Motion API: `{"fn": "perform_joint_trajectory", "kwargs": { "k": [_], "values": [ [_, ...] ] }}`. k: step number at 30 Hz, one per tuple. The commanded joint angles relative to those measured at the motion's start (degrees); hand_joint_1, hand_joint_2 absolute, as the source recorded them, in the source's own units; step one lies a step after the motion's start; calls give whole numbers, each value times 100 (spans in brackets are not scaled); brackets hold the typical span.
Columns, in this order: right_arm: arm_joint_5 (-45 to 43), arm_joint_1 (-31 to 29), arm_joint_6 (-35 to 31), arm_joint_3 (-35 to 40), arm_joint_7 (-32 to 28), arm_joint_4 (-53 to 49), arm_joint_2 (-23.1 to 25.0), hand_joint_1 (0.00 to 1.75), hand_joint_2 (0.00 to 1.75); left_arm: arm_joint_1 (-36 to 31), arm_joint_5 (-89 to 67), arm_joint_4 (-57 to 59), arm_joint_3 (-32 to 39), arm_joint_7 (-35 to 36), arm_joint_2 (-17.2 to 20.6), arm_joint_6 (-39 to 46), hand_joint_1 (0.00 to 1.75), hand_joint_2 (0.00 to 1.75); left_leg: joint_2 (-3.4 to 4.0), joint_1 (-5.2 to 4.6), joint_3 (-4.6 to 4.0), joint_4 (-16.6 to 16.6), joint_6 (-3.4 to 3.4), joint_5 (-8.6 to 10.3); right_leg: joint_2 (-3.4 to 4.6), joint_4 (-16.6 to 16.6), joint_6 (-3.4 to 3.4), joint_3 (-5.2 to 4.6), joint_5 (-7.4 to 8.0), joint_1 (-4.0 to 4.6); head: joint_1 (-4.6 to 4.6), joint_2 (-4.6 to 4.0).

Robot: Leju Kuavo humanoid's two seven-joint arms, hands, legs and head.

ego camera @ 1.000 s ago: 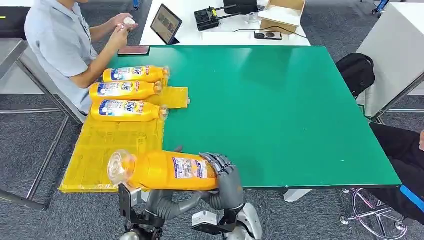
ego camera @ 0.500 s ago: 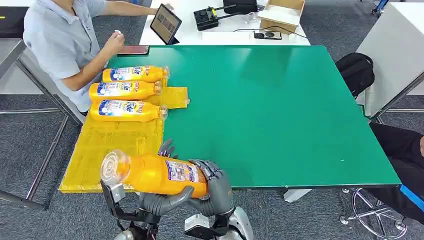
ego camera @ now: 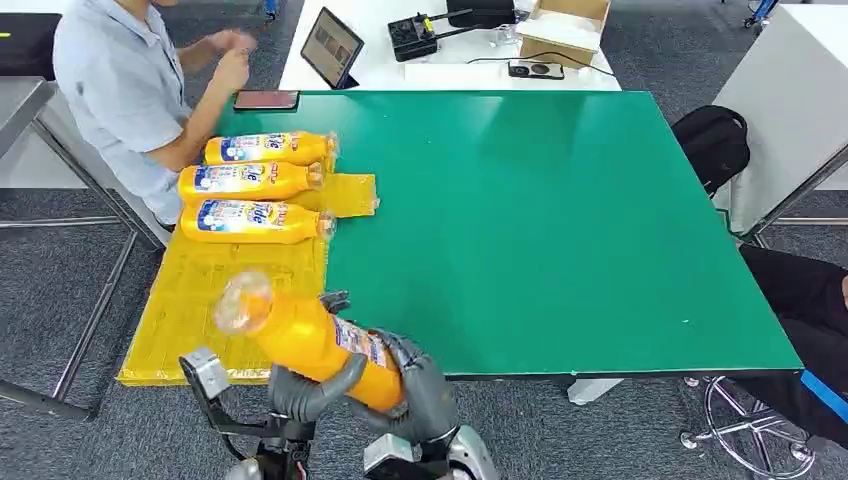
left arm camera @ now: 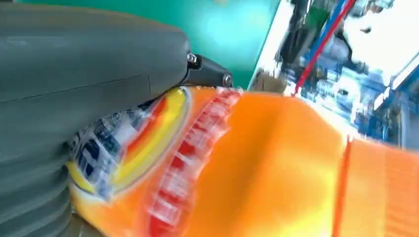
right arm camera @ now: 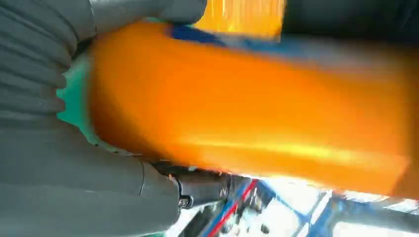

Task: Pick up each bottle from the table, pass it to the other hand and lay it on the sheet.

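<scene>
Each of the three orange bottles (ego camera: 258,179) lying on the yellow sheet (ego camera: 215,290) carries a blue and white label with large dark blue lettering, too small to make out for sure. The held bottle (ego camera: 318,343) shows a label with red print, blurred and unreadable.

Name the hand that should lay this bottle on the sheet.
Left. The left hand already wraps the bottle on the side nearer the yellow sheet; the right hand holds its far end.
</scene>
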Motion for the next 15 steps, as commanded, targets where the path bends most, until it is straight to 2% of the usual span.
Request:
{"fn": "perform_joint_trajectory", "kwargs": {
  "k": [1, 10, 13, 15],
  "values": [
    [-135, -31, -189, 623, -195, 222, -295, 0, 0, -355, 323, 193, 99, 192, 121, -355, 175, 175, -10, 1, 14, -6, 5, -2, -15, -7, -10, 20, -5, 4, 2, 0],
    [-93, 13, -293, 476, -195, -21, -399, 0, 0, -346, 427, 176, 138, 273, 180, -527, 175, 175, -6, 0, 28, -9, 7, -6, -13, -8, -18, 32, -9, 4, -2, 0],
    [442, 209, -293, 40, -195, -453, -491, 0, 0, -502, -496, 246, 330, 106, 198, 136, 175, 175, -13, 0, 31, -8, 9, -8, -21, -8, -20, 37, -12, 5, -2, 0],
    [442, 209, -293, 40, -195, -453, -491, 0, 0, -502, -496, 246, 330, 106, 198, 136, 175, 175, -20, -1, 22, -7, 9, -3, -28, -6, -16, 31, -10, 4, -2, 0]
  ]
}}
